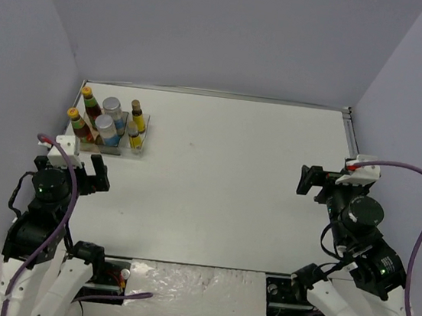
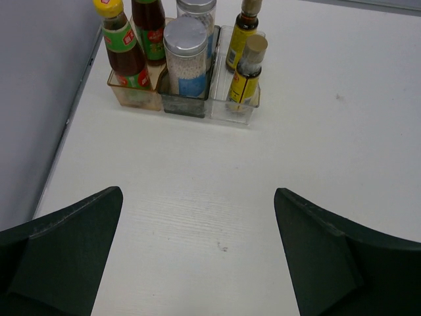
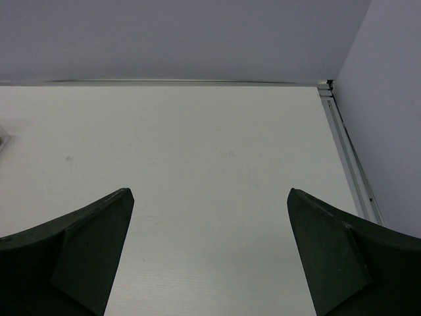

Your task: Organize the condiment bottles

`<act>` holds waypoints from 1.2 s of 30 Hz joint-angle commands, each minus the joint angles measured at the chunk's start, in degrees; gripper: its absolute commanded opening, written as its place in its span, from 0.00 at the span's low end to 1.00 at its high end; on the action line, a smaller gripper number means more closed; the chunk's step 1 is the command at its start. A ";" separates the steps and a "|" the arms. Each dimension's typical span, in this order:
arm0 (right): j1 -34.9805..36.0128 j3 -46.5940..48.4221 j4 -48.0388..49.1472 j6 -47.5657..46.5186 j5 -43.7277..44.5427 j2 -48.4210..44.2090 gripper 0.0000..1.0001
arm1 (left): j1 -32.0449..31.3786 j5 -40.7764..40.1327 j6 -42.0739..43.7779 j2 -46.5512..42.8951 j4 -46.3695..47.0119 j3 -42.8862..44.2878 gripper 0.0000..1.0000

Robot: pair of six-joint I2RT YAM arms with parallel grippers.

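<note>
Several condiment bottles stand in a clear compartment rack (image 1: 110, 148) (image 2: 231, 113) at the table's far left. Its left column holds two slim dark bottles with yellow caps, one in front and one behind, both with green-and-red labels. Two silver-lidded jars (image 2: 185, 58) (image 2: 197, 9) fill the middle. On the right are two small yellow-labelled bottles (image 2: 247, 74) (image 2: 241, 34). My left gripper (image 1: 71, 167) (image 2: 197, 192) hangs open over bare table, just in front of the rack and holding nothing. Far to the right, my right gripper (image 1: 327, 180) (image 3: 210, 192) is open and empty.
Grey walls close in the table on the left, back and right. A metal rail (image 3: 347, 155) runs along the right edge. The rack sits close to the left wall (image 2: 39, 99). Cables loop from both wrists.
</note>
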 commanded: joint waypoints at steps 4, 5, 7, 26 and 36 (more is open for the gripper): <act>-0.23 -6.79 1.98 0.51 2.69 -6.47 1.00 | 0.00 -1.48 -1.75 -6.49 -1.46 -3.37 0.97; -0.23 -7.47 1.99 0.76 2.54 -6.96 1.00 | 0.05 -1.67 -1.99 -6.88 -1.50 -3.57 0.97; -0.29 -8.95 1.86 1.02 2.64 -7.60 1.00 | 0.02 -1.84 -2.19 -7.41 -1.47 -3.68 0.97; -0.23 -11.32 2.07 2.33 1.67 -9.67 1.00 | -0.01 -1.69 -5.41 -8.83 -0.68 -6.55 0.97; -0.31 -11.38 2.16 2.22 1.50 -9.69 1.00 | -0.01 -1.71 -5.91 -10.60 -0.15 -7.45 0.97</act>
